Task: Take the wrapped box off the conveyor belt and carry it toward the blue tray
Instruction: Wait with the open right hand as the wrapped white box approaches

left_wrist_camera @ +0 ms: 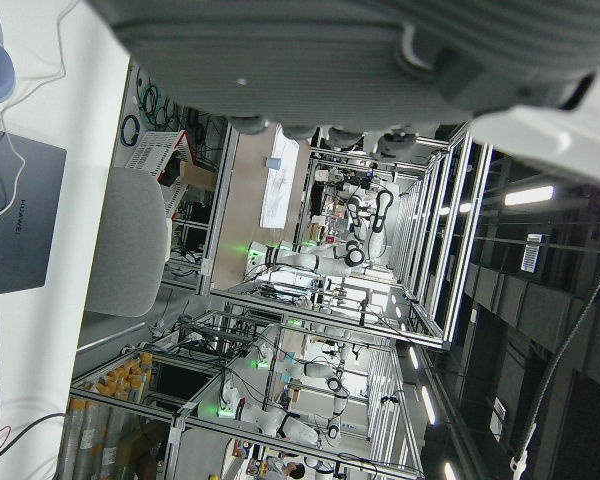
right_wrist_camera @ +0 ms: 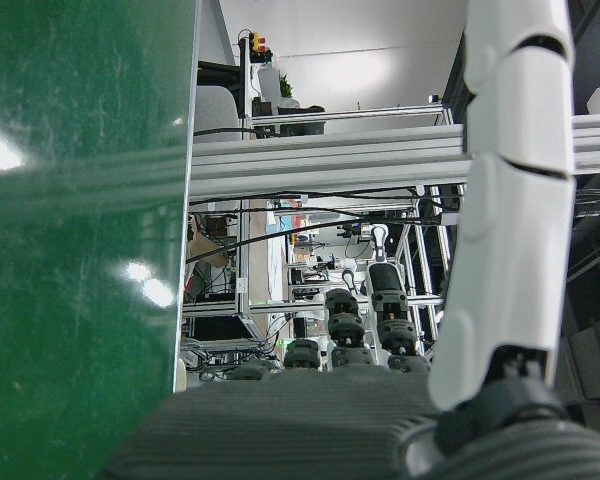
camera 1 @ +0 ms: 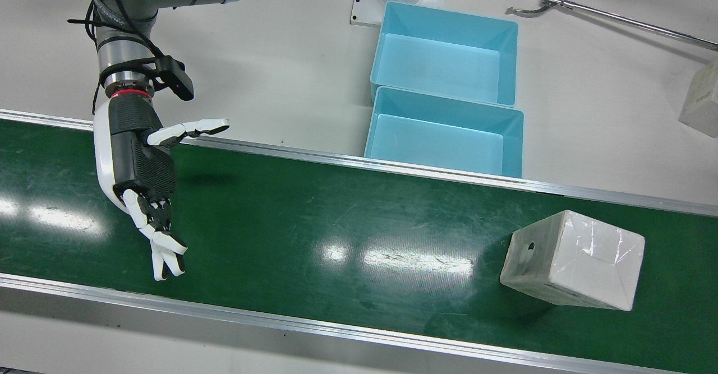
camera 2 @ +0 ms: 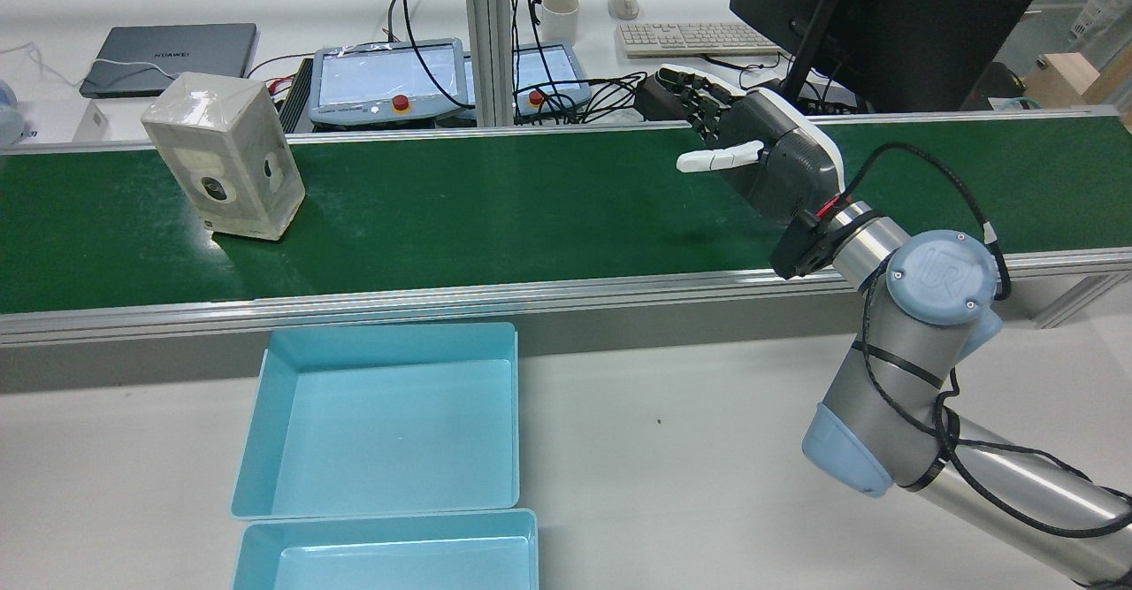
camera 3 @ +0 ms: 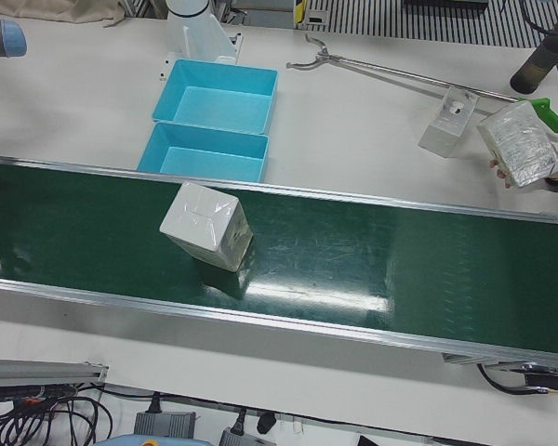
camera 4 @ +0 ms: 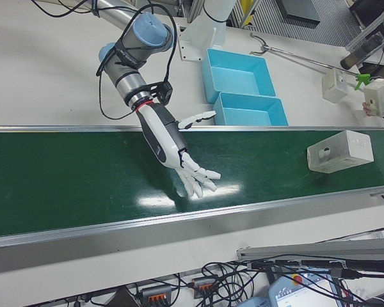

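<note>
Green conveyor belt (camera 1: pixel 336 222) with silver side rails runs across the white table (camera 1: pixel 269 71); wrapped box (camera 1: pixel 572 267) sits on the belt, skewed to the rails; two blue trays (camera 1: pixel 443 93) lie on the table, end to end and touching, just beside the belt rail; a metal rod with a hooked end (camera 1: pixel 606 15) and another pale box (camera 1: pixel 701 102) also rest on the table, probably wrapped too.

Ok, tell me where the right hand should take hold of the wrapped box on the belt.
Probably across the two broad side faces of the wrapped box, coming from above. It stands upright, skewed to the belt, with clear space all around. The right hand is open, well off it.
</note>
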